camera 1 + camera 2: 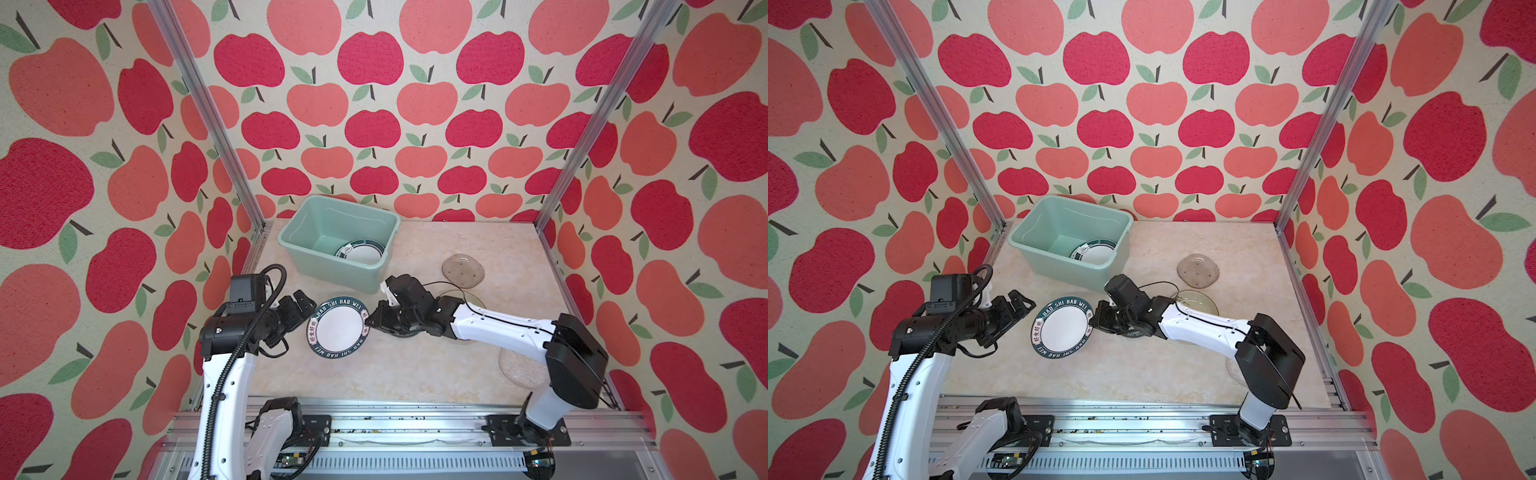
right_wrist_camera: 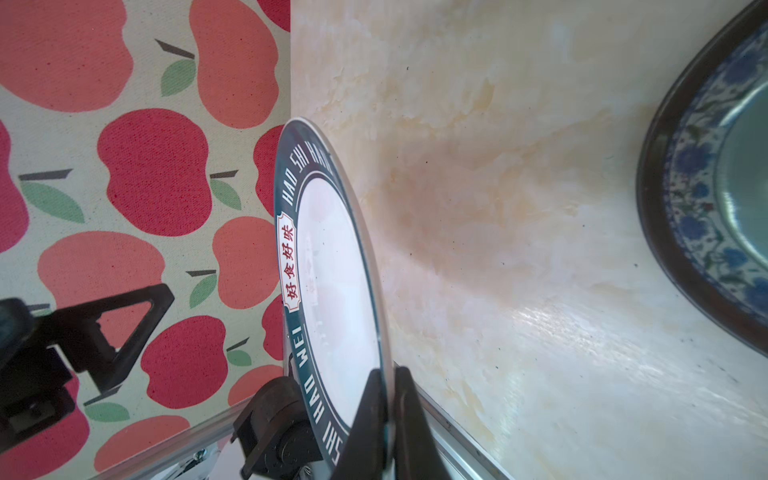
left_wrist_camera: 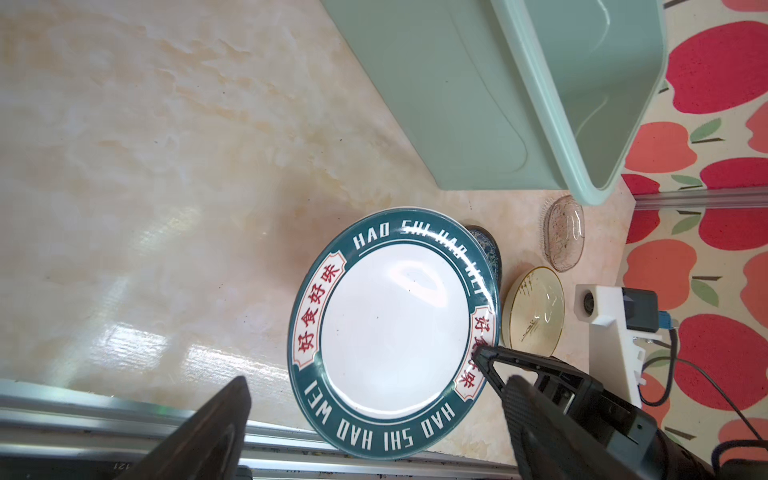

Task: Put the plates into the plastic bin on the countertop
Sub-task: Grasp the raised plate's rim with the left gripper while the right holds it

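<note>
Writing: the lettered plate (image 3: 390,332) has a dark teal rim printed twice with "HAO SHI HAO WEI" in white capitals. Two pale panels on the rim carry the red characters 好食好味.
Lettered plate, place: it is near the front left of the worktop (image 1: 415,365), in front of the plastic bin (image 1: 332,270) and between the two arms.
Lettered plate, facing: it is tilted, with the white face turned up. The right wrist view shows it almost edge-on. Being round, it has no long axis.
Right end effector (image 1: 368,320): clamped on the plate's right rim, over one red-character panel.
Left end effector (image 1: 1019,318): jaws spread wide, just beside the plate's left rim. Whether it touches cannot be told.
Plastic bin: pale green, open side up, at the rear left and askew to the back wall.
In the bin: a green-rimmed plate (image 1: 359,251) lies at the right end.
Elsewhere on the worktop: a glass plate (image 1: 463,271), a cream plate (image 1: 1196,303) and a blue-patterned plate (image 2: 706,187).
</note>
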You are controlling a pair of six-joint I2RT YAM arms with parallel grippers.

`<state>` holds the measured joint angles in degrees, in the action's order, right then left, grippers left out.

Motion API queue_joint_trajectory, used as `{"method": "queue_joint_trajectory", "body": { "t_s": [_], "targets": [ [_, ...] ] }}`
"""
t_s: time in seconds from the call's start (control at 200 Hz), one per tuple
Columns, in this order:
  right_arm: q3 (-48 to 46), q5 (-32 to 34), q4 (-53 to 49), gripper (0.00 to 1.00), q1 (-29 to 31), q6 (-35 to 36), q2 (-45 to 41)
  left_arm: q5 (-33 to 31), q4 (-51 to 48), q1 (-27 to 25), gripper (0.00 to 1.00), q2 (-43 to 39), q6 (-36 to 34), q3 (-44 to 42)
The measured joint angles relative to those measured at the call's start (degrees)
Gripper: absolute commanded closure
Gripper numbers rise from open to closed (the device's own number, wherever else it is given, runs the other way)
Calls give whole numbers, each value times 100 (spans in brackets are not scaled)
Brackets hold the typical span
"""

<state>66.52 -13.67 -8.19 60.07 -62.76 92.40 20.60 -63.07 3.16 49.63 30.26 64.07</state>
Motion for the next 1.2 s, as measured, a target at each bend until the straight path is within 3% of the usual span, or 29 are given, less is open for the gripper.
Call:
{"method": "queue_joint_trajectory", "body": {
  "t_s": [0.29,0.455,0.625,0.865,1.201],
  "targets": [
    [-651,-70,-695,100,-721,938,-1969,297,516,-728,16,-59,-417,446],
    [-1078,-348,-887,100,-1375,1211,-2782,798,1010,-1123,18,-39,-437,391],
    [-1266,-643,-1064,100,-1788,1370,-3257,1486,1674,-1694,20,94,-407,138],
    [-1469,-833,-1117,100,-1847,1381,-3779,2083,2527,-2273,29,608,-59,-382],
    [-1663,-756,-1080,100,-1860,1224,-4054,2507,3578,-2776,57,1014,463,-597]
  ]
}}
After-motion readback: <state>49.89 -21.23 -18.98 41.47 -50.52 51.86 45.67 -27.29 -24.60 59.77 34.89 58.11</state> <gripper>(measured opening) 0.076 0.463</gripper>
